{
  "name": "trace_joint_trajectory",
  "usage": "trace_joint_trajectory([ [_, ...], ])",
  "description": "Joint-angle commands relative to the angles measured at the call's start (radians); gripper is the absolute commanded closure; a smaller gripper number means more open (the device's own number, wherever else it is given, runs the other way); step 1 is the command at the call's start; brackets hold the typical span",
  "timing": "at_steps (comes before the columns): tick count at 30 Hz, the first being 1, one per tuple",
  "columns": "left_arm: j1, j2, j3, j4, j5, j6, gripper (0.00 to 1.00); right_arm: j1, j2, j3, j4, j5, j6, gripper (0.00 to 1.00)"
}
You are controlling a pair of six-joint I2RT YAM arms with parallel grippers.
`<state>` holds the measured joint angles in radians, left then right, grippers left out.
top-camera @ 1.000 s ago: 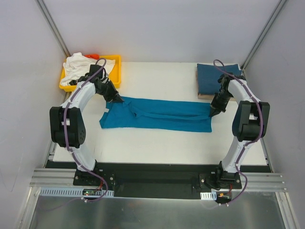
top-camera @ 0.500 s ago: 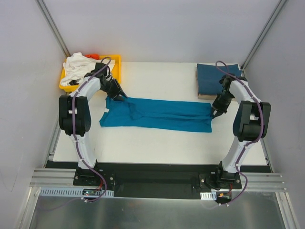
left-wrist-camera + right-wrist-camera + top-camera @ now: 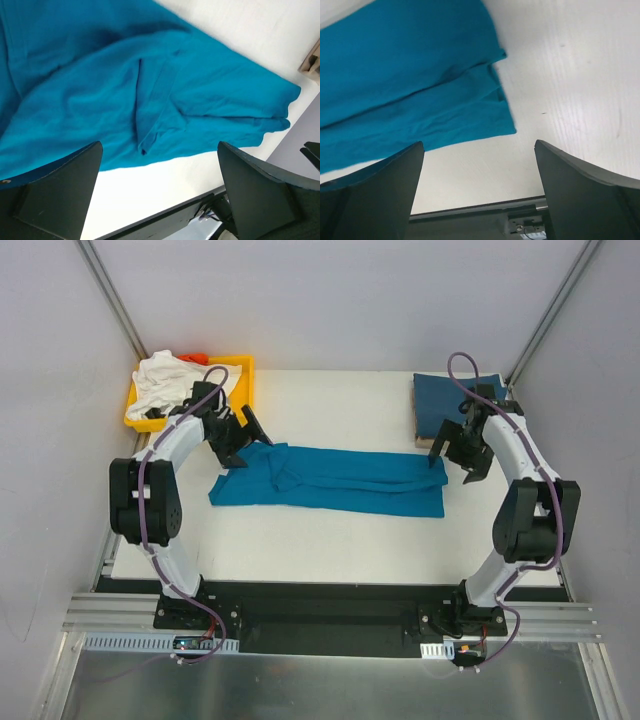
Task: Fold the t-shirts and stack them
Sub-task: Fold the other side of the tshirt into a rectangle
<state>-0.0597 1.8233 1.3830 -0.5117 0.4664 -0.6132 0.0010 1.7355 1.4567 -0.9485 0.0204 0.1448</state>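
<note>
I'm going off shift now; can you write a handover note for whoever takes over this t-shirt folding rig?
Left gripper: open, empty, above the left end of the teal-blue shirt.
Right gripper: open, empty, above its right end.
Done: teal-blue shirt folded into a long strip mid-table; darker blue shirt folded at the far right.
Left: fold the strip crosswise and stack it; the white shirt, bunched in the yellow tray, is not yet folded.

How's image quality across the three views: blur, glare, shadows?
Top external: sharp, evenly lit, no hard shadows on the table. Left wrist: teal t-shirt in focus with readable creases; left gripper's fingers dark, nearly featureless. Right wrist: table bright but its surface marks still show, no hard glare; right gripper's fingers equally dark.
</note>
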Motion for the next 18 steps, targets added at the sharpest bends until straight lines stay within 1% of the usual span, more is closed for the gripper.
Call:
trace_joint_trajectory([
  [1,-0.012,-0.113,-0.151,0.071,0.011,-0.026,0.01,0.073,-0.088,-0.091,0.060,-0.125,-0.073,0.04],
  [5,-0.014,-0.117,-0.223,0.130,0.041,-0.042,0.01,0.146,-0.106,-0.176,0.092,-0.135,-0.068,0.04],
  [9,-0.014,-0.108,-0.268,0.176,0.034,-0.043,0.01,0.168,-0.099,-0.240,0.175,-0.203,-0.031,0.04],
  [13,-0.012,-0.073,-0.279,0.196,0.022,-0.048,0.01,0.172,-0.045,-0.234,0.282,-0.221,0.016,0.04],
  [18,-0.005,-0.061,-0.303,0.203,-0.023,-0.053,0.01,0.169,0.053,-0.151,0.373,-0.159,0.067,0.04],
])
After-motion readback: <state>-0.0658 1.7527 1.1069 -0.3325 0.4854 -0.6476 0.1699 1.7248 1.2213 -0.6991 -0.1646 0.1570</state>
